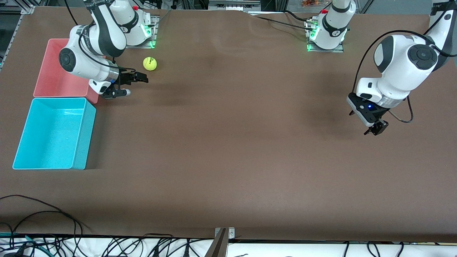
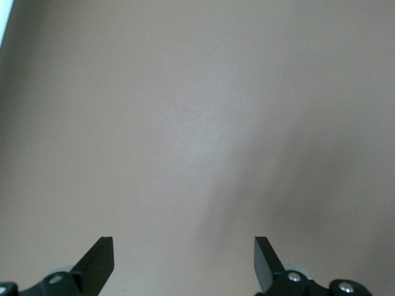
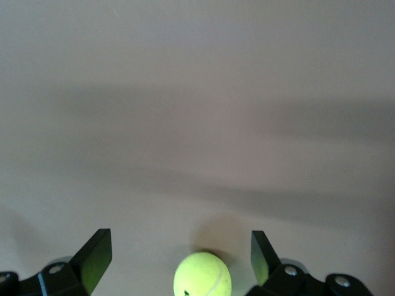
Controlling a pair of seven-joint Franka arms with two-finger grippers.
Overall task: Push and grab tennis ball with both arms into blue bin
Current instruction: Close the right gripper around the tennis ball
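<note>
The tennis ball (image 1: 150,63) lies on the brown table near the right arm's base, untouched. My right gripper (image 1: 135,85) is open and low beside it, a little nearer the front camera. In the right wrist view the ball (image 3: 202,275) shows between the spread fingers of the right gripper (image 3: 180,237), and neither finger touches it. The blue bin (image 1: 85,135) stands empty at the right arm's end of the table, nearer the front camera than the ball. My left gripper (image 1: 375,129) is open and empty over bare table at the left arm's end. Its view (image 2: 184,242) shows only table.
A pink bin (image 1: 57,76) stands right beside the blue bin, farther from the front camera, partly under the right arm. Black cables lie along the table's front edge (image 1: 53,214).
</note>
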